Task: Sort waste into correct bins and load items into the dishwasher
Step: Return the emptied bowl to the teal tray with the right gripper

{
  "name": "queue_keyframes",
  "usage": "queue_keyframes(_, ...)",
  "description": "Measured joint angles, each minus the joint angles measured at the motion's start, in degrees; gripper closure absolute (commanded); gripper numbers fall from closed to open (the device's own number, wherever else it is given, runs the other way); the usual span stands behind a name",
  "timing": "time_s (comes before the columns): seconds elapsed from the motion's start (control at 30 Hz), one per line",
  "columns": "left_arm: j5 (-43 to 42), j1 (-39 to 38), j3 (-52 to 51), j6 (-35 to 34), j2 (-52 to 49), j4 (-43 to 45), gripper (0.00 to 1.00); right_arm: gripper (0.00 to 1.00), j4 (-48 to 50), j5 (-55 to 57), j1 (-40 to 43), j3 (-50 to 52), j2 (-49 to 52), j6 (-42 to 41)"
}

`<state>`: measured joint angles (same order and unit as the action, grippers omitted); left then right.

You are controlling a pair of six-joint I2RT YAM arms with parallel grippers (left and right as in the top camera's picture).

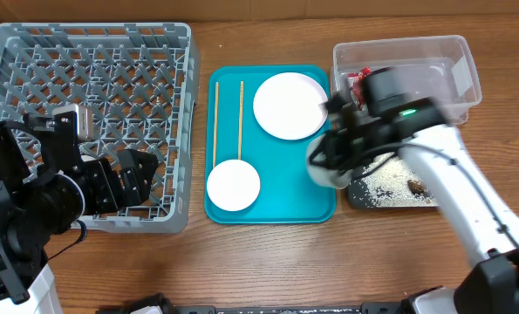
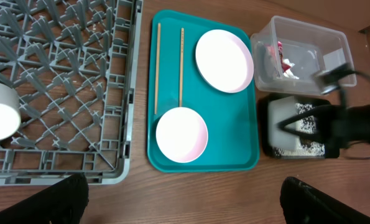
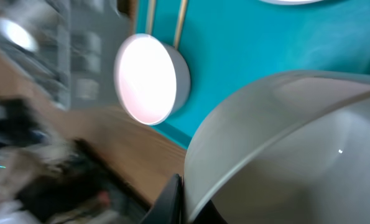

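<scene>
Rim of the pale grey-green bowl (image 3: 284, 143) pinched between right gripper (image 1: 331, 164) fingers (left gripper (image 1: 143, 177) fingers apart)

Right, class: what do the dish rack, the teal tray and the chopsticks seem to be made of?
Dish rack: moulded grey plastic, matte, judging by its uniform lattice. Teal tray: likely plastic too, smooth with a slight sheen and rounded corners. Chopsticks: probably wood or bamboo, pale tan and unglossed.

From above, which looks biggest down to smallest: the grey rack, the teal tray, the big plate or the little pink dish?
1. Grey rack
2. Teal tray
3. Big plate
4. Little pink dish
</scene>
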<state>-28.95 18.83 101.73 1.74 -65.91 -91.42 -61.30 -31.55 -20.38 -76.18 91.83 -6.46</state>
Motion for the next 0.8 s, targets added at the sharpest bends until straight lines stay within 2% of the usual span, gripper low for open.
queue_keyframes(0.17, -0.02, -0.02, 0.0, -0.04, 0.0, 0.0, 0.0, 0.96, 4.5, 16.39, -14.43, 0.0, 3.37, -5.31)
queue_keyframes(0.37, -0.02, -0.02, 0.0, -0.28, 0.0, 0.0, 0.0, 0.96, 8.28, 26.75, -21.09, 0.0, 9.94, -7.43)
queue_keyframes(0.5, -0.02, -0.02, 0.0, -2.27, 0.0, -0.92, 0.0, 0.74, 9.2, 29.68, -21.22, 0.04, 13.11, -8.31)
queue_keyframes(0.63, -0.48, 0.0, 0.0, -6.21, -0.02, 1.95, 0.0, 0.71, 8.26, 30.91, -21.11, 0.0, 13.11, -8.46)
queue_keyframes(0.8, -1.7, -1.73, 0.0, -8.83, -1.6, 3.56, 0.07, 0.54, 3.78, 31.28, -20.02, -1.64, 10.43, -9.07)
